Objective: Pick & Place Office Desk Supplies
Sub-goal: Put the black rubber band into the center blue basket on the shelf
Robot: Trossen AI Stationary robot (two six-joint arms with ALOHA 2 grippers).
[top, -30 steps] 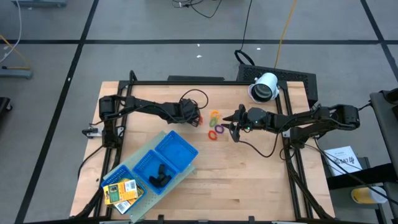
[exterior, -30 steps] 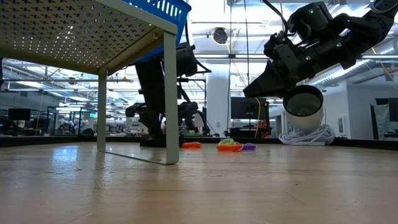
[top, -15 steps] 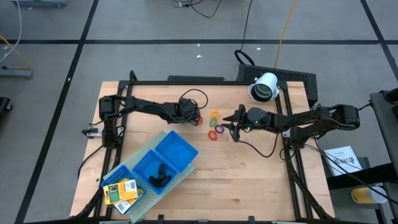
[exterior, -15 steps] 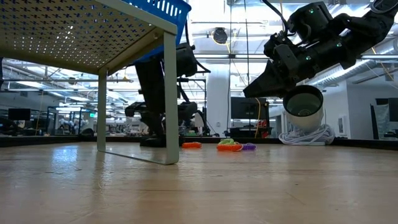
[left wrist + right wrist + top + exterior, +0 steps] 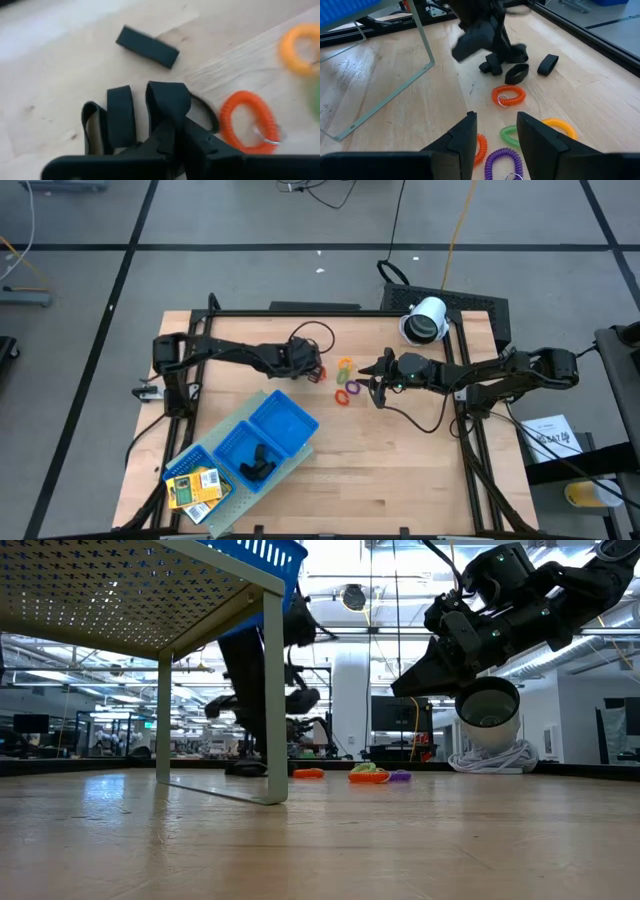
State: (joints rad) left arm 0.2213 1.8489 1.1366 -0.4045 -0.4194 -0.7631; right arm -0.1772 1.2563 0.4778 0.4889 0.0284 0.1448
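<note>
My left gripper (image 5: 316,367) is left of the coloured rings (image 5: 346,380), slanting down and shut on one black clip-like piece (image 5: 167,100). Three more black loops (image 5: 121,116) lie close beside that piece, and a fifth black piece (image 5: 147,46) lies apart on the wood. An orange coil ring (image 5: 247,122) lies beside them. My right gripper (image 5: 376,380) hangs open above the table, just right of the rings. In its wrist view green (image 5: 509,134), purple (image 5: 502,162) and yellow (image 5: 559,127) rings lie below its fingers. My left gripper pinches the black clip-like piece by its near end (image 5: 169,116) between its two fingers. They come slanting down from the table's left side. The rest of the loop sticks out past the fingertips. I cannot tell whether it is clear of the wood.
A blue three-compartment tray (image 5: 290,412) stands raised on legs at the near left. It holds black clips (image 5: 255,463) in its middle part and yellow packs (image 5: 193,487) at its near end. A white cylindrical device (image 5: 427,320) lies at the far right. Bare wood lies near the right front.
My left gripper has shut on the black piece and risen a little from the table, as the low view shows. The rings and the loose black pieces lie where they were.
</note>
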